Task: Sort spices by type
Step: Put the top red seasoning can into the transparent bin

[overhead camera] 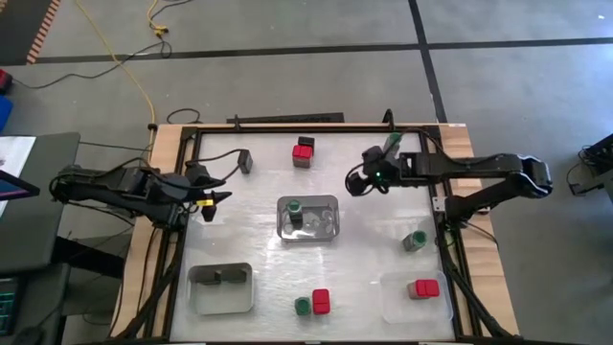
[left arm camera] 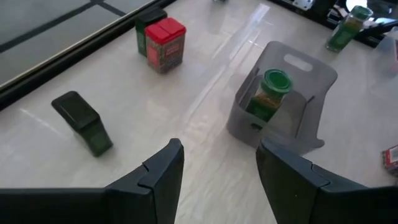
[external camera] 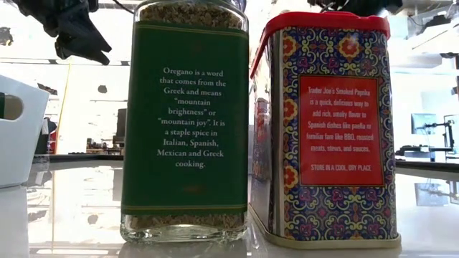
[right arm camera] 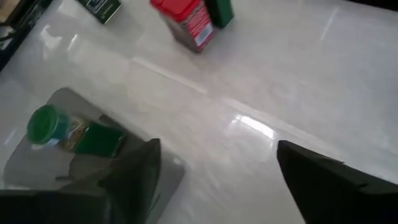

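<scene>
The spices stand scattered on the white table. A green-lidded jar (overhead camera: 294, 207) stands in the middle tray (overhead camera: 326, 230). A red-topped box (overhead camera: 304, 151) and a dark box (overhead camera: 246, 161) stand farther back. Another green jar (overhead camera: 415, 240) stands at the right, and a jar (external camera: 185, 122) and a red tin (external camera: 323, 122) stand side by side near the front edge. My left gripper (overhead camera: 215, 201) hovers open at the left, above bare table (left arm camera: 217, 174). My right gripper (overhead camera: 356, 182) hovers open behind the middle tray (right arm camera: 214, 180). Neither has anything between its fingers.
A tray (overhead camera: 220, 287) at the near left holds something dark. A tray (overhead camera: 417, 302) at the near right holds a red-topped box (overhead camera: 422, 287). A green-lidded jar (left arm camera: 345, 28) shows by the right arm near the far edge. A black frame (overhead camera: 287, 126) borders the table.
</scene>
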Tool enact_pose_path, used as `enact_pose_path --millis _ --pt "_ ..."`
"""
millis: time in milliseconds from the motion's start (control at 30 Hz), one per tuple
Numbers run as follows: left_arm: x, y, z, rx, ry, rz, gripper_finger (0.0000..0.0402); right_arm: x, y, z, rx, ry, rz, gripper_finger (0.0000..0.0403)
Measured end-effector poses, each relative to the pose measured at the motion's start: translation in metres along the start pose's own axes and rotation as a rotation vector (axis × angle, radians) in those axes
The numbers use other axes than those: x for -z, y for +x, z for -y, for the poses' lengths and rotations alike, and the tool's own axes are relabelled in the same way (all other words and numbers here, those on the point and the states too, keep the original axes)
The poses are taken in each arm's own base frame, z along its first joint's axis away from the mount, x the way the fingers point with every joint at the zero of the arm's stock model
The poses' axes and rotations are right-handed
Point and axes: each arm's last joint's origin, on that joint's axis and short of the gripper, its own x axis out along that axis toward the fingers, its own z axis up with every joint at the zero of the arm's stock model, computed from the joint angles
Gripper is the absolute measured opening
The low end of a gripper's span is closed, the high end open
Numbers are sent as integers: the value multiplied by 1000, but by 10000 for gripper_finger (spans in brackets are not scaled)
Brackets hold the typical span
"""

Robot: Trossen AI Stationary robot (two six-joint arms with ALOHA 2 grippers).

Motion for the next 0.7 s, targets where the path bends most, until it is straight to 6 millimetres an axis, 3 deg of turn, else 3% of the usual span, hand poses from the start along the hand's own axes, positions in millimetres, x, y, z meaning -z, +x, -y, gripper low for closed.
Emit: enact_pose_path --millis 133,267,400,533,700 --pt "0 0 0 -6 -2 3 192 -3 1 3 11 38 6 393" --pt "-1 0 -1 -41 -19 25 192 -9 3 6 17 53 31 390" --pt "-2 0 -3 -98 -31 59 193 -32 8 7 -63 44 157 381" --pt "-3 1 -6 -139 -76 75 193 -56 17 0 -232 -82 266 377" --pt "-4 2 -9 -165 -126 83 193 -85 32 -16 -242 -273 221 363"
